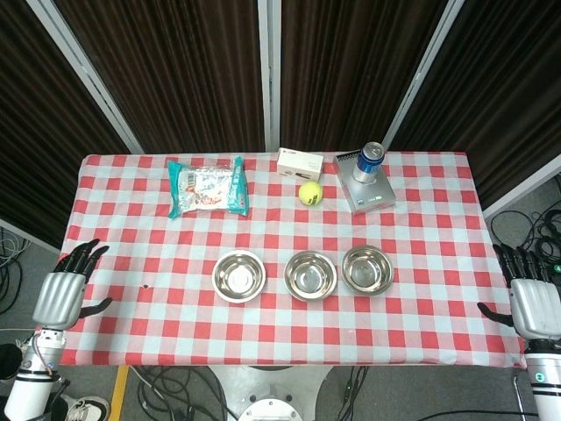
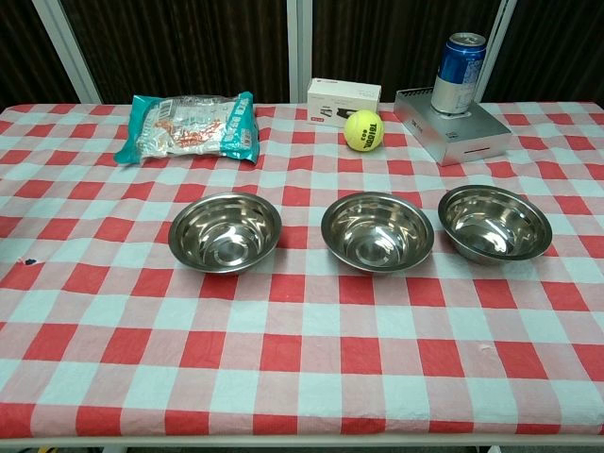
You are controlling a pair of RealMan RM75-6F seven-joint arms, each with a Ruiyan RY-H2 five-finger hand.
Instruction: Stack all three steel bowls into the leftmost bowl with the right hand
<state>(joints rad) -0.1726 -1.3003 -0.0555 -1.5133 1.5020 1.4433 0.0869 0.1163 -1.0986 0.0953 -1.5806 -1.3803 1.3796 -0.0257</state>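
Three steel bowls stand in a row on the red-checked table: the leftmost bowl, the middle bowl and the right bowl. All are upright, apart from each other and hold nothing. My left hand hovers at the table's left edge with fingers spread, holding nothing. At the right edge my right hand is likewise spread with nothing in it, well away from the bowls. The chest view shows neither hand.
At the back lie a teal snack packet, a small white box, a yellow tennis ball, and a blue can standing on a grey metal box.
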